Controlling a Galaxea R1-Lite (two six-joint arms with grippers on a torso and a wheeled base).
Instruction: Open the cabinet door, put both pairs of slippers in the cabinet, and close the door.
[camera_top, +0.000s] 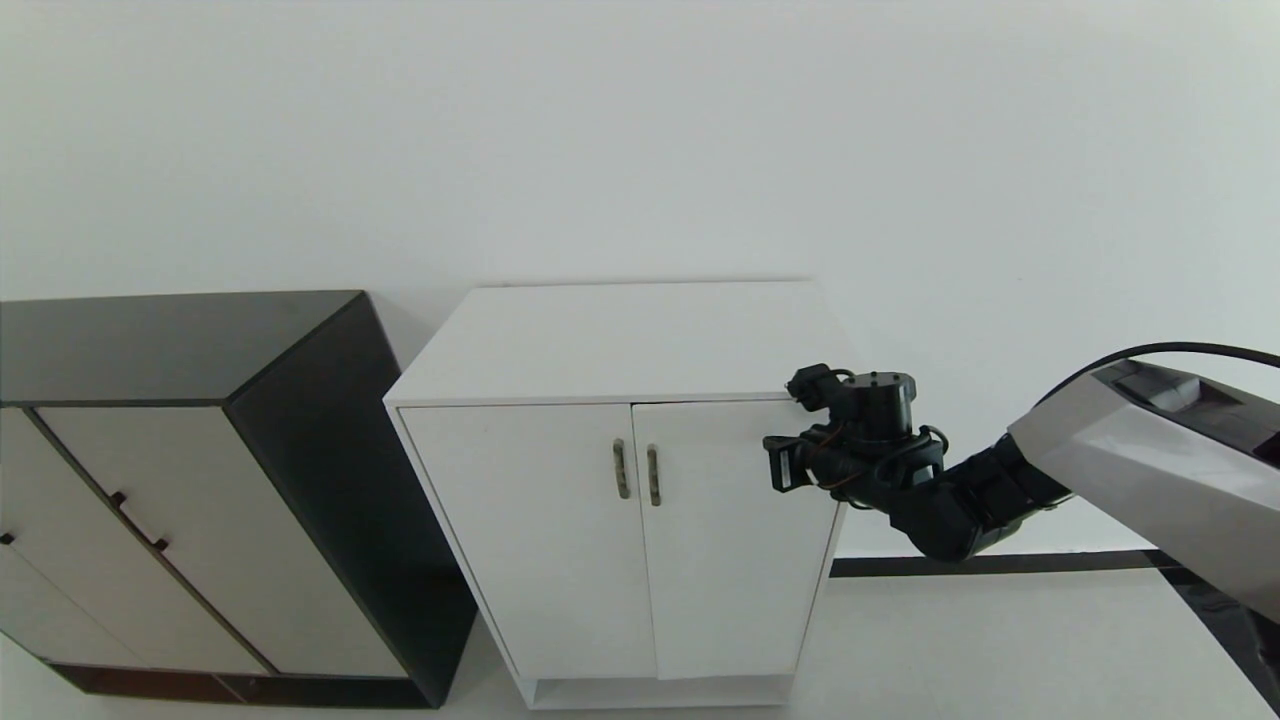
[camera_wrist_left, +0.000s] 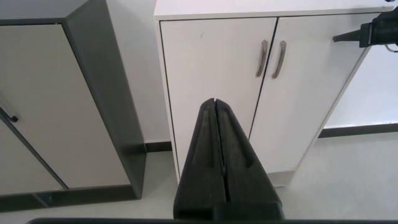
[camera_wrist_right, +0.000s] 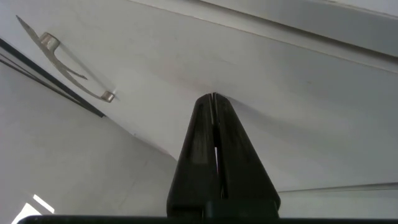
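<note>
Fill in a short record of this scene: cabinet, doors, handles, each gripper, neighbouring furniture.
Cabinet: white cabinet, two doors
Doors: left door closed, right door slightly ajar
Handles: metal handles, side by side at the middle seam
Right gripper: shut, by the right door's upper part; contact unclear
Left gripper: shut, pointing at the white cabinet, apart from it
Neighbour: dark cabinet on the robot's left

the plain white two-door wooden cabinet (camera_top: 560, 560) carries no pattern; its slim curved metal handles (camera_top: 621, 468) are a dull greyish brass. the neighbouring tall cabinet with a black frame (camera_top: 330, 500) has pale beige door panels and small black pulls. the flat painted wall (camera_top: 640, 130) is plain white, with a black skirting strip (camera_top: 990, 565) above the pale grey floor (camera_top: 1000, 650). the left claw (camera_wrist_left: 215, 106) and right claw (camera_wrist_right: 214, 99) are matte black.
</note>
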